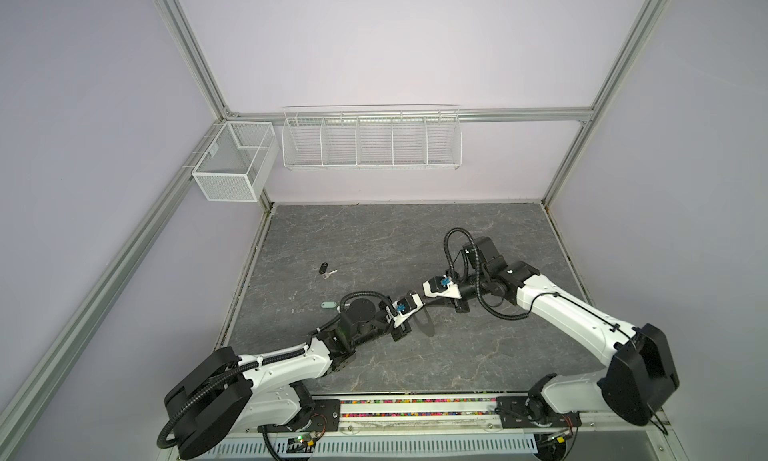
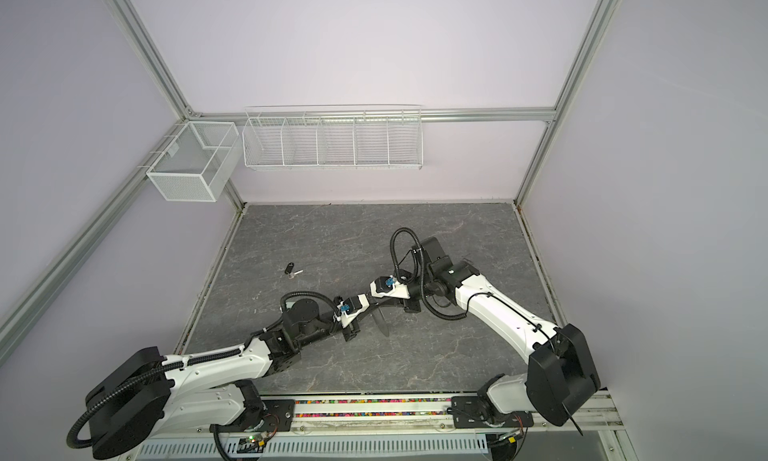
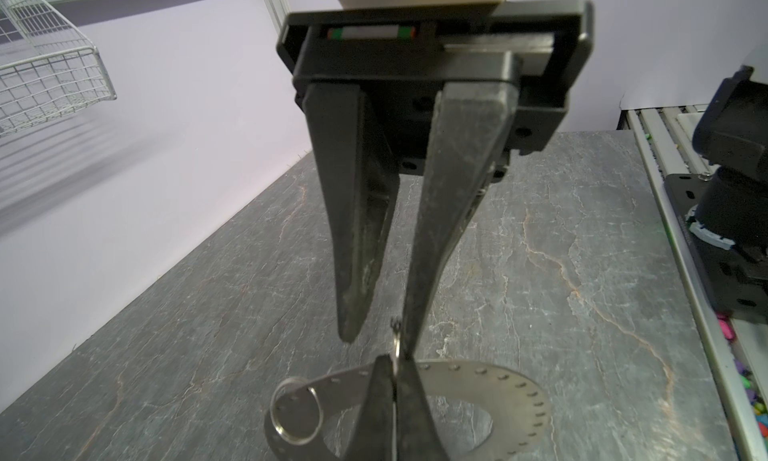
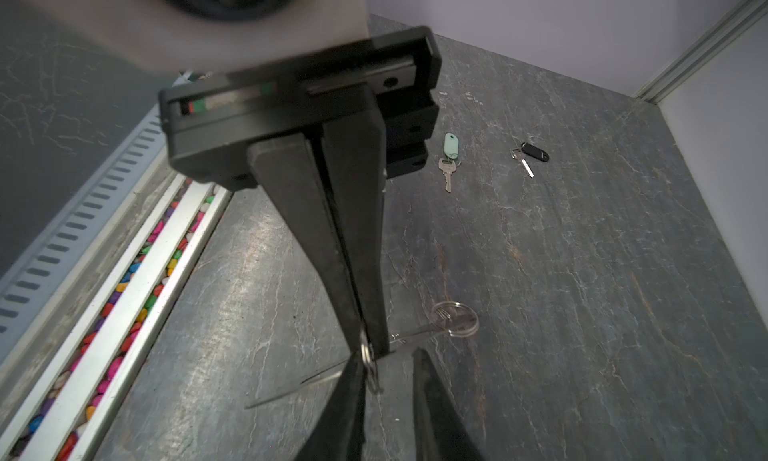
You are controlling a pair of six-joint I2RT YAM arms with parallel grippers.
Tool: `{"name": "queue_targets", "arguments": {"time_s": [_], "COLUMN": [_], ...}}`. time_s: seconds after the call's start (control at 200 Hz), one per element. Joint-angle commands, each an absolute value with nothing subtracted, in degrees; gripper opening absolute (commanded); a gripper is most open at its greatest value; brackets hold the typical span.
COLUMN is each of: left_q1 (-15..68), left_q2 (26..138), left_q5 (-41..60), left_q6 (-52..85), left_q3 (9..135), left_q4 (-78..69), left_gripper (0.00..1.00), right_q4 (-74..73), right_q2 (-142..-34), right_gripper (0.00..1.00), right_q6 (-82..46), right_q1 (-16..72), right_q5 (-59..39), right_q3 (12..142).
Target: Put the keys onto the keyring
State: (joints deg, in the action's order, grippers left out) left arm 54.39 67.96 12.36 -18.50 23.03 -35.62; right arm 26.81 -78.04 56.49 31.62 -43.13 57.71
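Pinching a wire loop on the rim of the keyring, my left tool is clamped together. My right tool faces it tip to tip, jaws apart. The keyring hangs in the air beneath them. Farther out on the tabletop lie the mint key, then the black key, both well apart from the keyring
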Motion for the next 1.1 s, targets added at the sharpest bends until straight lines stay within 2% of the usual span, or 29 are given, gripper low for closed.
{"name": "queue_targets", "arguments": {"time_s": [0.0,0.095,0.33,0.425,0.825,1.095], "left_q1": [54.35,53.09,49.32,48.88,48.78,48.84], "left_q2": [65.5,64.26,64.15,65.21,68.22,68.26], "left_q5": [15.59,17.13,23.26,24.58,26.68,26.96], "left_q6": [-18.21,-16.03,-11.6,-10.21,-8.97,-8.7], "left_q3": [26.29,25.89,26.03,26.87,28.31,28.45], "left_q4": [-34.91,-36.83,-42.1,-43.92,-47.06,-47.62], "left_gripper": [0.0,0.0,0.0,0.0,0.0,0.0], "right_q4": [18.74,17.12,15.88,11.34,5.01,8.63], "right_q2": [-72.99,-70.05,-68.47,-67.06,-65.21,-67.11], "right_gripper": [0.32,0.35,0.31,0.28,0.28,0.27], "right_q6": [51.13,50.32,46.37,43.39,37.73,39.43], "right_q1": [26.87,24.36,22.86,23.59,26.52,27.98], "right_q5": [-49.41,-50.08,-55.35,-56.16,-56.72,-57.93], "right_q3": [54.01,52.47,51.58,50.71,47.3,49.29]}}
